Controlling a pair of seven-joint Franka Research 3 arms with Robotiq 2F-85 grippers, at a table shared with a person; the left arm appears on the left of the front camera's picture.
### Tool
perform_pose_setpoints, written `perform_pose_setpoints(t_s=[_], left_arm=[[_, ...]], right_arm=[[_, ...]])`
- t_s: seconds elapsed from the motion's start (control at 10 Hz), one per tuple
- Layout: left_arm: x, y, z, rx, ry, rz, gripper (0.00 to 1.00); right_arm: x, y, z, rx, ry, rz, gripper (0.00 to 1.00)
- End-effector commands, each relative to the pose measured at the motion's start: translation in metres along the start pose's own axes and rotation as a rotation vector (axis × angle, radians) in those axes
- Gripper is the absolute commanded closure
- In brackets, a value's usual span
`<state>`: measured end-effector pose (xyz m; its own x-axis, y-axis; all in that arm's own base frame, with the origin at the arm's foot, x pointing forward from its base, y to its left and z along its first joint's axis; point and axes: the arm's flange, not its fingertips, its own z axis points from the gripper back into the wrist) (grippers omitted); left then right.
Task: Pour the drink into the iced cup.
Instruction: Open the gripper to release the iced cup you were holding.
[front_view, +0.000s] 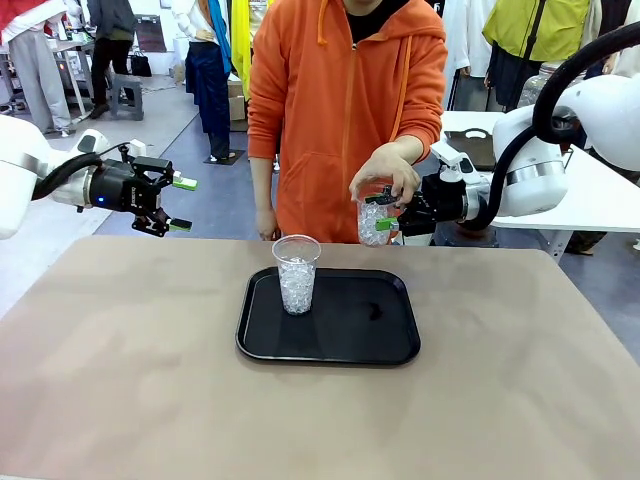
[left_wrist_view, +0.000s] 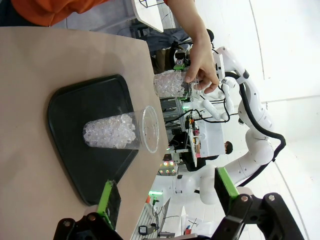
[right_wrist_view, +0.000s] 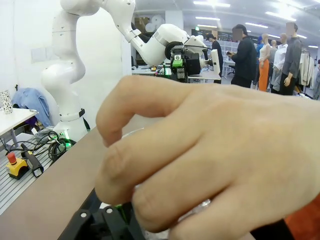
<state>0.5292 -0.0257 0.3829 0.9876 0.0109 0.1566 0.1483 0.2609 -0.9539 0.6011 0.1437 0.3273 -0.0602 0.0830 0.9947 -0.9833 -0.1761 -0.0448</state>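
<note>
The right end effector (front_view: 382, 212) has its green-padded fingers drawn in against the walls of a clear plastic tumbler (front_view: 370, 230). It pinches the tumbler upright, long axis vertical, in the air over the far edge of the tan matte tabletop (front_view: 120, 380). A person's hand (front_view: 386, 178) is cupped over the tumbler's top, fingers touching it (a shared hold, by the look of it). The fill reads as glassy white pellets; I cannot make out any amber liquid through the wall.

From this end effector the target lies toward the robot's left, lower and nearer the robot. It is a clear, tapered plastic iced cup (front_view: 297, 275), filled with the same pellets, standing upright and open-mouthed on the far left part of a glossy black rounded-rectangle tray (front_view: 370, 335). The right arm is the nearer one and carries the load. Next the right gripper probably opens, leaving the tumbler in the person's hand.

The left end effector (front_view: 183, 204) hangs spread and empty, well apart to the left.
</note>
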Motion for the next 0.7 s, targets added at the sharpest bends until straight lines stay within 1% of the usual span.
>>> perform_pose_setpoints(t_s=[0.0, 0.1, 0.2, 0.4, 0.6], left_arm=[[0.0, -0.001, 0.001, -0.009, -0.002, -0.003, 0.0], [0.0, -0.001, 0.001, -0.009, -0.002, -0.003, 0.0], [0.0, -0.001, 0.001, -0.009, -0.002, -0.003, 0.0], [0.0, -0.001, 0.001, -0.009, -0.002, -0.003, 0.0], [0.0, -0.001, 0.001, -0.009, -0.002, -0.003, 0.0]], right_arm=[[0.003, 0.002, -0.001, -0.002, -0.002, 0.012, 0.18], [0.0, 0.0, 0.0, 0.0, 0.0, 0.0, 0.16], [0.0, 0.001, 0.002, -0.002, -0.01, -0.011, 0.0], [0.0, 0.005, 0.012, -0.014, -0.012, -0.027, 0.0], [-0.003, 0.012, 0.031, -0.049, -0.002, -0.034, 0.0]])
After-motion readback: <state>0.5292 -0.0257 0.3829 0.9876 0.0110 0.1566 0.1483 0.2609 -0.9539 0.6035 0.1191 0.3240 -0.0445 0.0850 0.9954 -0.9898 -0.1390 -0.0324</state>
